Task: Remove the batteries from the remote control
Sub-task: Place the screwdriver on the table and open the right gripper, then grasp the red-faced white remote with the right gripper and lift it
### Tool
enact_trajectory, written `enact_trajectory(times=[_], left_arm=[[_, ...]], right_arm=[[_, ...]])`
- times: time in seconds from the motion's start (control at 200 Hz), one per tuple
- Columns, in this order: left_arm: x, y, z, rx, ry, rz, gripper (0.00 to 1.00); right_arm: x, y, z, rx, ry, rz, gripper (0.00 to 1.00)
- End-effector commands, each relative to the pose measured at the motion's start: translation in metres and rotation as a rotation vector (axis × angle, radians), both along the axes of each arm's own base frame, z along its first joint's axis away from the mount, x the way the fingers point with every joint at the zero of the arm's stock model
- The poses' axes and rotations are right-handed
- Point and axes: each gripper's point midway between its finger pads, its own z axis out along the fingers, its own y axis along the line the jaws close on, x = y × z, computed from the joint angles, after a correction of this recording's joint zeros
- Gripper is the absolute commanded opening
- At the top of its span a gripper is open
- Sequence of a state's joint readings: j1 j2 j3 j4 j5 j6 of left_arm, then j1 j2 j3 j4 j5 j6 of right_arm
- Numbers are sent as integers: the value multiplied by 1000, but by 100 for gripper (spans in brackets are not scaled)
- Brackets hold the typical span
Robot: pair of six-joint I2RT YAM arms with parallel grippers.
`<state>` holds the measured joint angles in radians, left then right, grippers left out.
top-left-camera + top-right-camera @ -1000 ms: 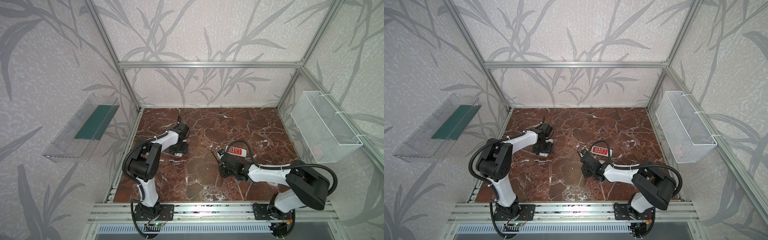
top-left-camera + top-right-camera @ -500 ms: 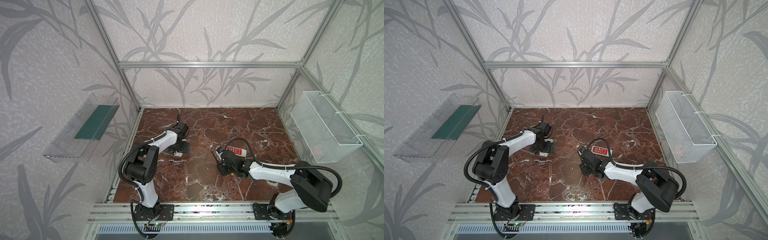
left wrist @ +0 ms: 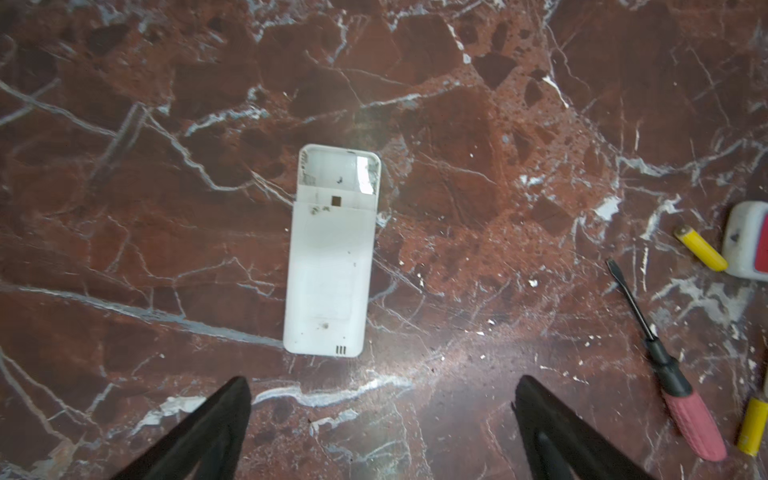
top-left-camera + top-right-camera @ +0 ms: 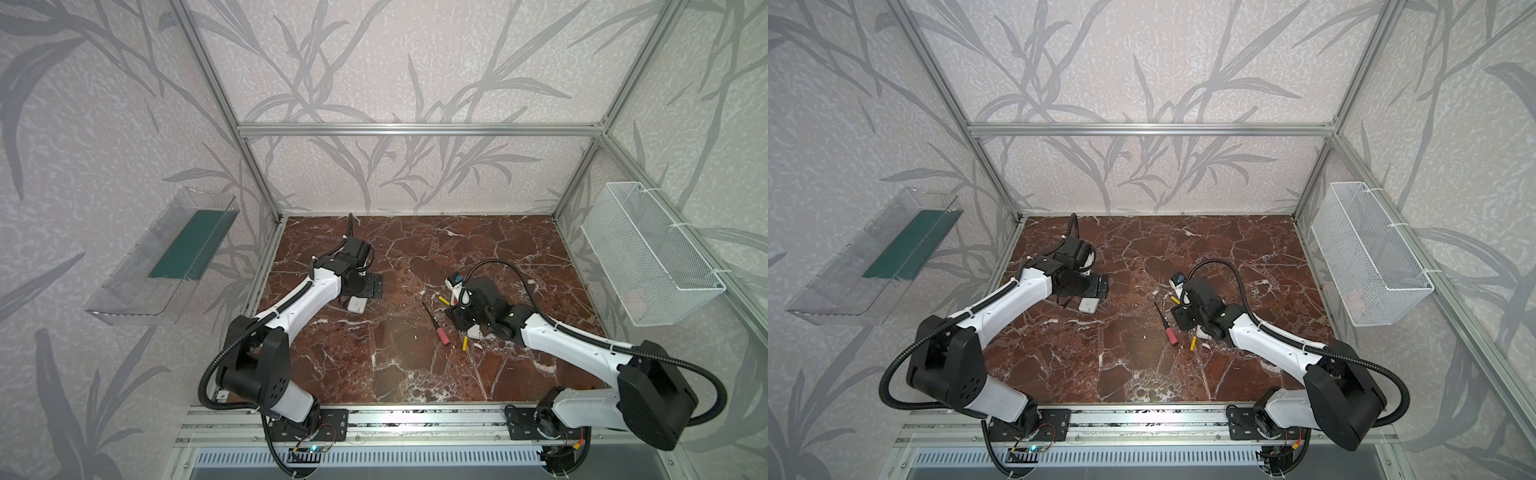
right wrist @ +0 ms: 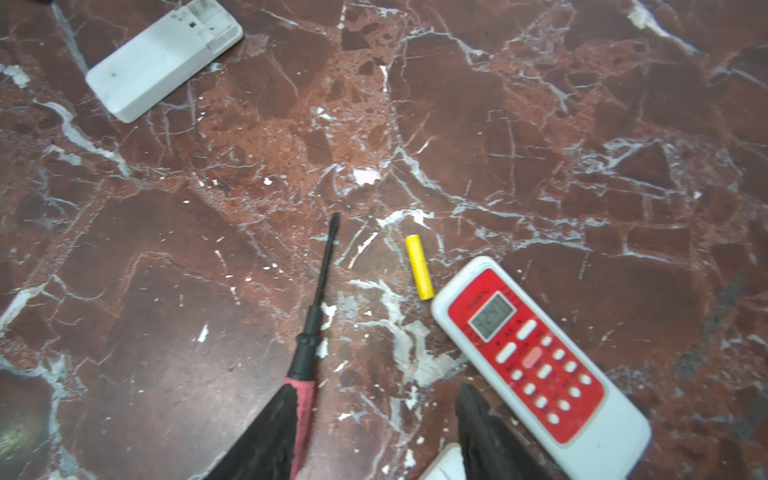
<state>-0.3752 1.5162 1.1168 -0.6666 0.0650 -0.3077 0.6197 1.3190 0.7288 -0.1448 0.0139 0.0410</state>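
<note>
Batteries (image 5: 419,267): I can see two yellow ones loose on the marble floor (image 5: 540,124). One's between the screwdriver (image 5: 307,345) tip and the red remote (image 5: 540,365), and the second battery (image 3: 753,426) is just beside the screwdriver's pink handle. White remote (image 3: 330,253) lies back-up, well apart from the screwdriver. Floor's red-brown with white veins and flecks, and the walls are grey leaf wallpaper in an aluminium frame. Left gripper (image 3: 382,386) gapes wide, holding nothing. Right gripper (image 5: 378,395) hovers by the handle, jaws parted, also empty.
</note>
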Motion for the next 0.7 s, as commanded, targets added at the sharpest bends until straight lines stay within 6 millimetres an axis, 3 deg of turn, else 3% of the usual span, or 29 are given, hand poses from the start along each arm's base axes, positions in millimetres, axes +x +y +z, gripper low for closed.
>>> enact_trajectory(times=[0.0, 0.33, 0.565, 0.7], left_arm=[[-18, -21, -1, -80, 12, -47, 100], [-37, -49, -5, -58, -84, -170, 97], [-44, -64, -4, -135, -117, -235, 99], [-41, -59, -6, -135, -156, -207, 100]], right_arm=[[9, -15, 9, -33, -11, 67, 60], [39, -42, -2, -191, 33, 223, 61], [37, -46, -36, -338, 110, 422, 61], [36, -54, -55, -398, 178, 461, 61]])
